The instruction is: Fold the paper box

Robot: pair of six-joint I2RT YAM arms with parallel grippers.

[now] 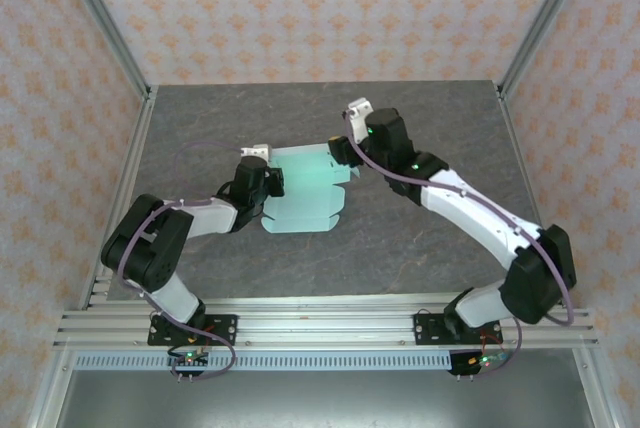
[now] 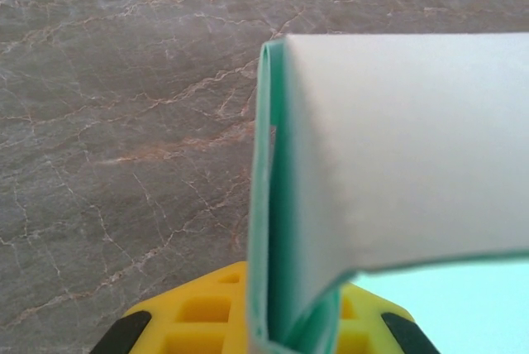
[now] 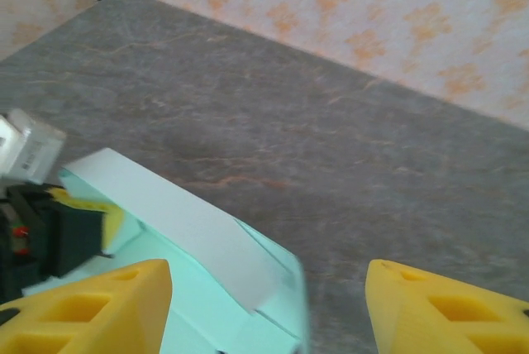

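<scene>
The paper box (image 1: pixel 305 198) is a pale mint sheet of thin card, partly folded, lying mid-table. My left gripper (image 1: pixel 270 184) is shut on its left edge. In the left wrist view the card (image 2: pixel 397 164) stands doubled over, pinched between the yellow fingers (image 2: pixel 198 313), and its white underside curls to the right. My right gripper (image 1: pixel 346 154) hovers open over the sheet's far right corner. In the right wrist view the raised white flap (image 3: pixel 182 222) runs between the wide-apart yellow fingers (image 3: pixel 91 313), touching neither. The left gripper (image 3: pixel 62 234) shows at that view's left edge.
The grey stone-patterned tabletop (image 1: pixel 430 128) is walled by patterned panels with metal posts (image 1: pixel 105 23) at the back corners. An aluminium rail (image 1: pixel 320 328) carrying both arm bases runs along the near edge. Bare table lies behind and to the right of the sheet.
</scene>
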